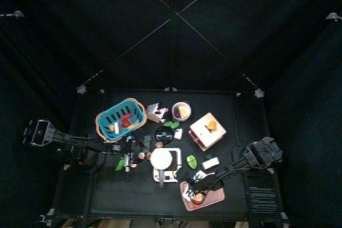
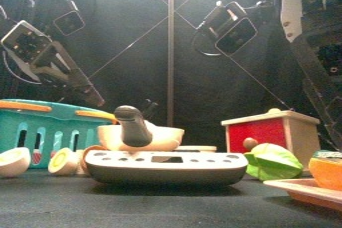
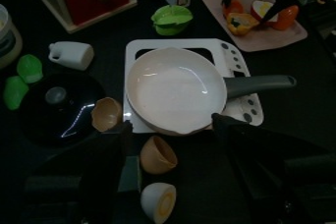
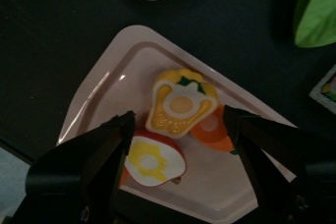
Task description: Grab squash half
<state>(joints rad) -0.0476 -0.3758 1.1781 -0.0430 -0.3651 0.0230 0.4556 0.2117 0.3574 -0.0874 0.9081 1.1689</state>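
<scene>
The squash half (image 4: 178, 105), yellow with an orange rim, lies on the pink tray (image 4: 118, 61) at the table's front right. Beside it on the tray lie a yellow-and-white piece (image 4: 155, 159) and an orange piece (image 4: 217, 141). My right gripper (image 4: 180, 122) is open just above the tray, one jaw on each side of the squash half, not closed on it. In the top view it (image 1: 201, 185) is over the tray (image 1: 203, 201). My left gripper (image 3: 178, 169) is open and empty at the table's left, over small tan halved pieces (image 3: 157, 152).
A white pan (image 3: 178, 85) with a black handle sits on a white stove in the middle. A green piece (image 3: 171, 17) lies between it and the tray. A pale wooden box with a red drawer stands behind. A teal basket (image 1: 120, 119) is at the back left.
</scene>
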